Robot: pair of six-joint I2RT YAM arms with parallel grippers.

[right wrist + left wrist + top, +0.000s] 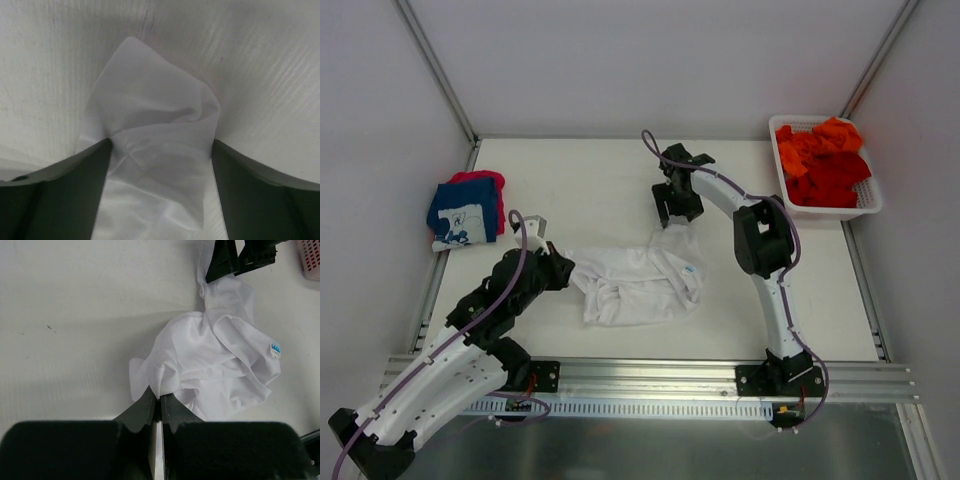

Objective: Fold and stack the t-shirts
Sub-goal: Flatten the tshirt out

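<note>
A crumpled white t-shirt (640, 280) lies at the table's middle. My left gripper (563, 268) is at its left edge, and in the left wrist view the gripper (160, 397) is shut on a pinch of the white t-shirt (220, 360). My right gripper (672, 215) stands over the shirt's far corner. In the right wrist view it (160, 145) is open, its fingers straddling a raised flap of the white cloth (155, 125). A navy t-shirt with white print (463, 212) lies folded on a pink-red one (480, 180) at the left edge.
A white lattice basket (832, 211) at the back right holds orange and red t-shirts (825, 160). Its corner (311, 260) shows in the left wrist view, beside the right gripper's black fingers (222, 262). Metal rails border the table.
</note>
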